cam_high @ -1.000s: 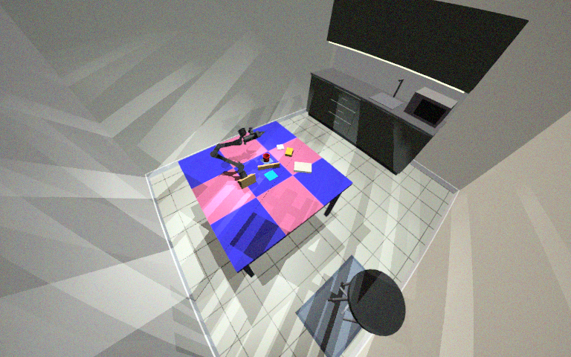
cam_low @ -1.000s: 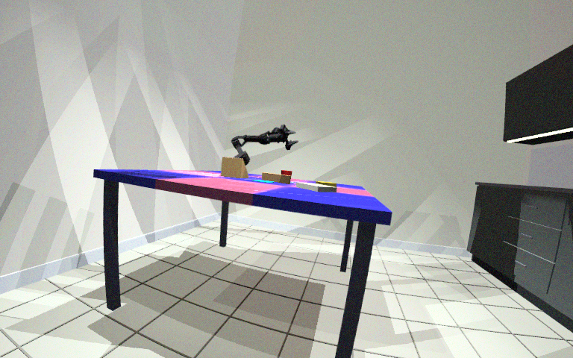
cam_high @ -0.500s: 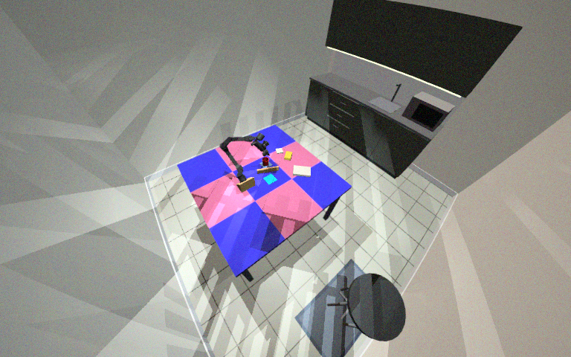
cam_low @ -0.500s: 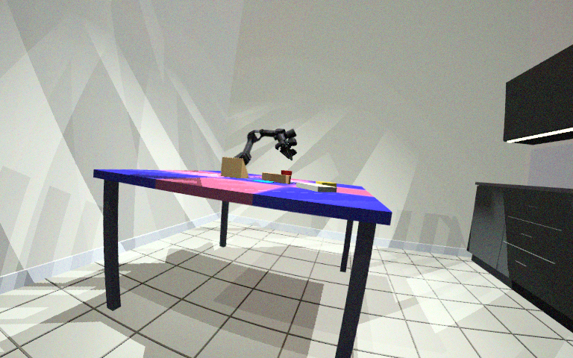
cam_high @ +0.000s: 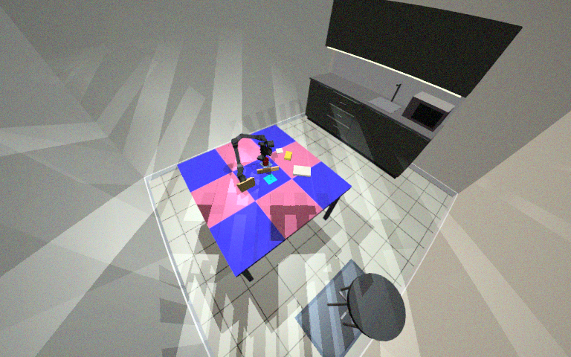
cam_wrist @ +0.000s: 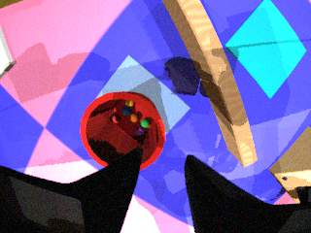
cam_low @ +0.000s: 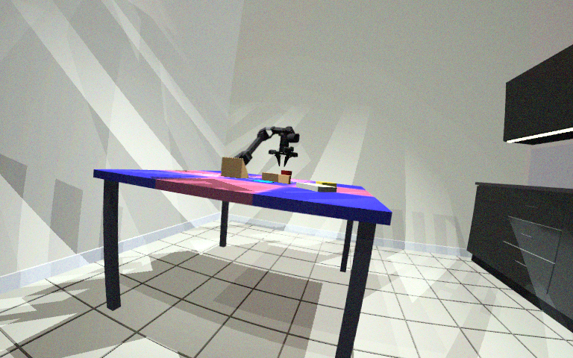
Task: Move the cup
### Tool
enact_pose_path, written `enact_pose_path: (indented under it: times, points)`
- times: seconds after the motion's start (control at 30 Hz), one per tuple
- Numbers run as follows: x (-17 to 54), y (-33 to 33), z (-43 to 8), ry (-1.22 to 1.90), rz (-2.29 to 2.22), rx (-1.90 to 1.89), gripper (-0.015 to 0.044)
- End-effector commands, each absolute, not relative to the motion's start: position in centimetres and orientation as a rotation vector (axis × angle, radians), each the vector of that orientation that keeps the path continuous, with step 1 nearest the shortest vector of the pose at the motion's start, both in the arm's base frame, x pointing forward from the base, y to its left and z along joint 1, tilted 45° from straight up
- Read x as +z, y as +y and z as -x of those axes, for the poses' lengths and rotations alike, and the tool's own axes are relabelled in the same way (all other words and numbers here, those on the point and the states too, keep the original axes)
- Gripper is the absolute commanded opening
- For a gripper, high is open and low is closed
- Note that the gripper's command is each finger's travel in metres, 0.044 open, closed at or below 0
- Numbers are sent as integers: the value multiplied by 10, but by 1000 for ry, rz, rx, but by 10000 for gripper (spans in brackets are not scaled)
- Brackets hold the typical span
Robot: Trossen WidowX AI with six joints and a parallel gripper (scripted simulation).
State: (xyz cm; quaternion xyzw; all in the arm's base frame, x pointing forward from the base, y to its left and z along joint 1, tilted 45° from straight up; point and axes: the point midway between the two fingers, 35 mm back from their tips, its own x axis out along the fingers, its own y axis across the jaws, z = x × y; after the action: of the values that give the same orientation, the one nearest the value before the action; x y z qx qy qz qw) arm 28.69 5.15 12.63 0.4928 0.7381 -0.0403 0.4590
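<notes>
A red cup (cam_high: 265,161) (cam_low: 286,172) (cam_wrist: 116,131) stands upright on a pale blue pad (cam_wrist: 170,109), with several coloured marbles (cam_wrist: 134,118) inside it. My gripper (cam_high: 265,155) (cam_low: 283,163) (cam_wrist: 163,156) hangs a short way above the cup, pointing down. Its fingers stand partly apart with nothing between them. In the wrist view the left finger covers the cup's near rim. The cyan pad (cam_high: 270,178) (cam_wrist: 266,49) lies on the far side of a long wooden bar (cam_high: 268,169) (cam_low: 274,177) (cam_wrist: 208,58), which lies between the two pads.
A wooden wedge (cam_high: 245,184) (cam_low: 233,167) (cam_wrist: 294,171) sits near the arm's base. A yellow block (cam_high: 288,155) (cam_low: 326,183), a flat white block (cam_high: 302,170) (cam_low: 310,186) and a small white piece (cam_high: 279,150) lie beyond the cup on the pink-and-blue table (cam_high: 239,235).
</notes>
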Motion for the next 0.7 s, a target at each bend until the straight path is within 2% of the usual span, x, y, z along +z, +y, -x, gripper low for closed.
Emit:
enact_pose_path:
  times: [0.0, 0.67]
  points:
    - [128, 52, -288, 1831, -1240, -109, 148]
    - [108, 72, -288, 1829, -1239, -111, 148]
